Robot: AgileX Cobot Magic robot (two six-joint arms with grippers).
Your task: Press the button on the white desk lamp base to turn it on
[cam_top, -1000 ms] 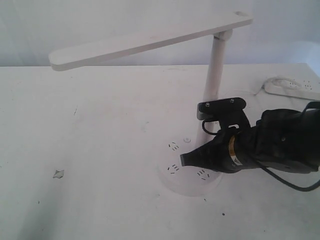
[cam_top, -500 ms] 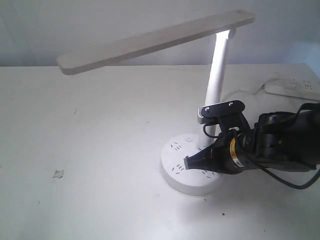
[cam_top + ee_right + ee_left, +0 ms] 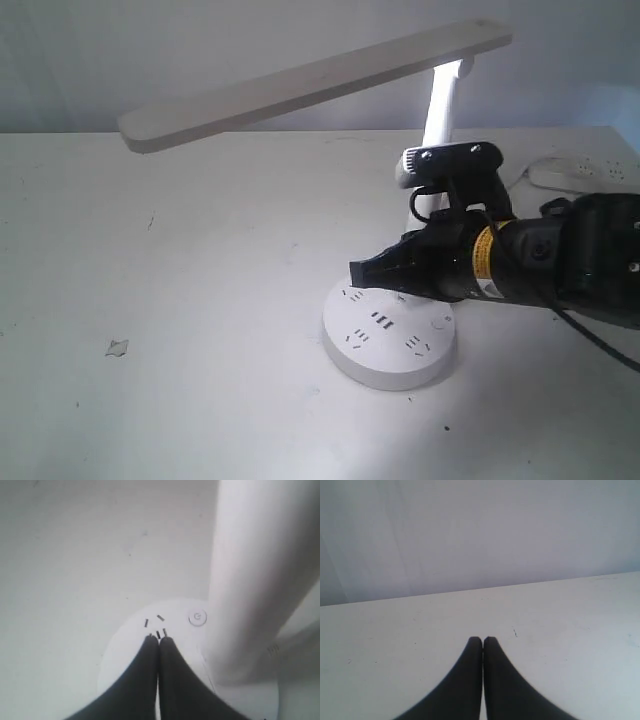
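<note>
The white desk lamp (image 3: 320, 82) stands right of centre, its long bar head reaching left from a leaning pole (image 3: 438, 105). The pole glows bright just under the head. The round lamp base (image 3: 390, 345) shows socket holes and a small round button (image 3: 440, 323). My right gripper (image 3: 358, 272) is shut and empty, hovering a little above the base's far left part. In the right wrist view its tips (image 3: 159, 639) hang over socket slots, with a round button (image 3: 198, 617) just beside them and the pole (image 3: 250, 575) close by. My left gripper (image 3: 482, 640) is shut over bare table.
A white power strip (image 3: 585, 172) with its cable lies at the back right of the white table (image 3: 200, 300). A small scrap (image 3: 118, 347) sits on the table at the left. A pale wall (image 3: 200, 50) runs behind the table.
The right gripper has risen off the lamp base and shifted slightly left. The scene's light changed: the pole now glows under the head and the base stands out clearly.
</note>
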